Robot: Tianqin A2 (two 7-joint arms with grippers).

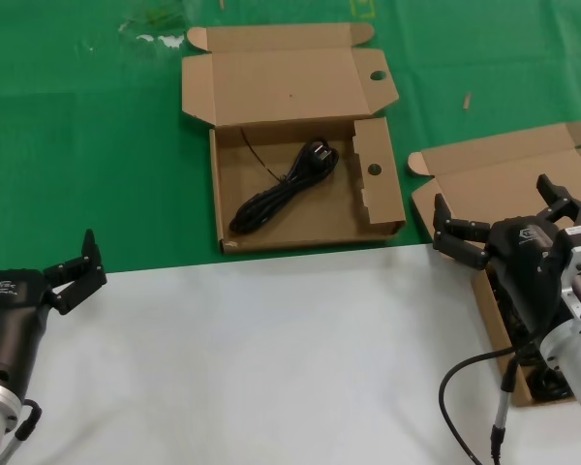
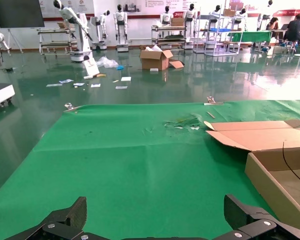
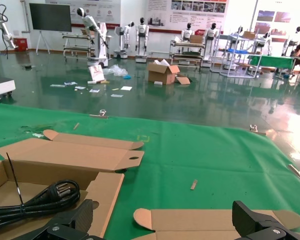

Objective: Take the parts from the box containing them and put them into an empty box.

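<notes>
A shallow brown box [image 1: 382,218] with round holes in its lid flap and inner side panel lies open at mid-table. One black power cord [image 1: 281,189] lies in it; its plug [image 3: 60,191] also shows in the right wrist view. At the right is the plain box; its lid [image 1: 508,174] with a rounded ear tab [image 3: 142,217] is open, and my right arm hides most of its tray. My right gripper [image 1: 499,211] hovers open over that box's open lid, holding nothing. My left gripper [image 1: 77,266] waits open at the left, at the white surface's edge.
Green cloth [image 1: 87,145] covers the far half of the table and a white surface [image 1: 271,358] the near half. Small scraps [image 1: 160,39] lie on the cloth at the back. A black cable [image 1: 455,387] loops beside my right arm.
</notes>
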